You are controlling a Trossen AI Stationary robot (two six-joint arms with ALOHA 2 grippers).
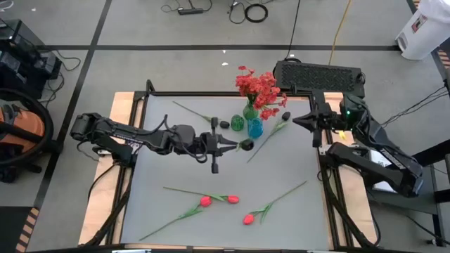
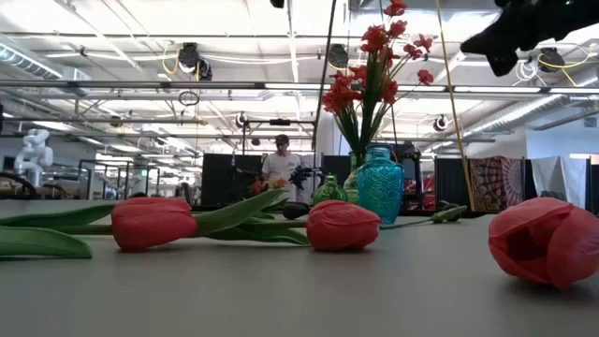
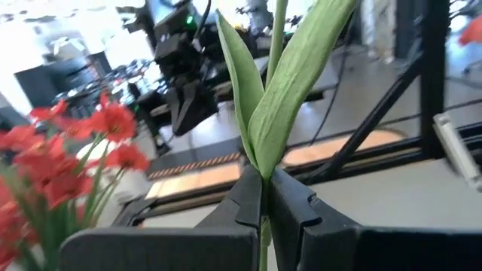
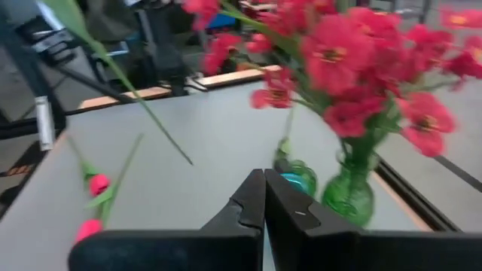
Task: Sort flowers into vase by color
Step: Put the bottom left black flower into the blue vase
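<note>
Vases: three, grouped at upper centre of the high view on the grey counter [image 1: 162, 147] — a green vase [image 1: 249, 111], a teal vase [image 1: 254, 128] and a smaller green vase [image 1: 237, 124].
Red clustered flowers: one bunch [image 1: 259, 88], standing upright in the green vase.
Tulips: three lie flat in the lower half of the high view — two [image 1: 205, 201] [image 1: 232, 199] near bottom centre, heads close together, stems running toward the left; a third tulip [image 1: 248, 219] at lower right of centre, stem slanting to the upper right.
Dark buds: one dark-budded flower [image 1: 285, 117] lies just right of the vases, stem slanting to the lower left; another dark bud [image 1: 214, 121] lies left of them, stem running to the upper left.
Left hand: [image 1: 242, 145] at centre of the high view, pinched shut on a green stem [image 3: 262, 113] with leaves, whose long axis runs up through the wrist view.
Right hand: [image 1: 298, 121] at upper right, just right of the vases, fingers pressed together, holding nothing.
Hard to tell: the held flower's blossom is cut off in the wrist view.
Background: a person [image 2: 280, 161] shows far behind the counter in the low view.
</note>
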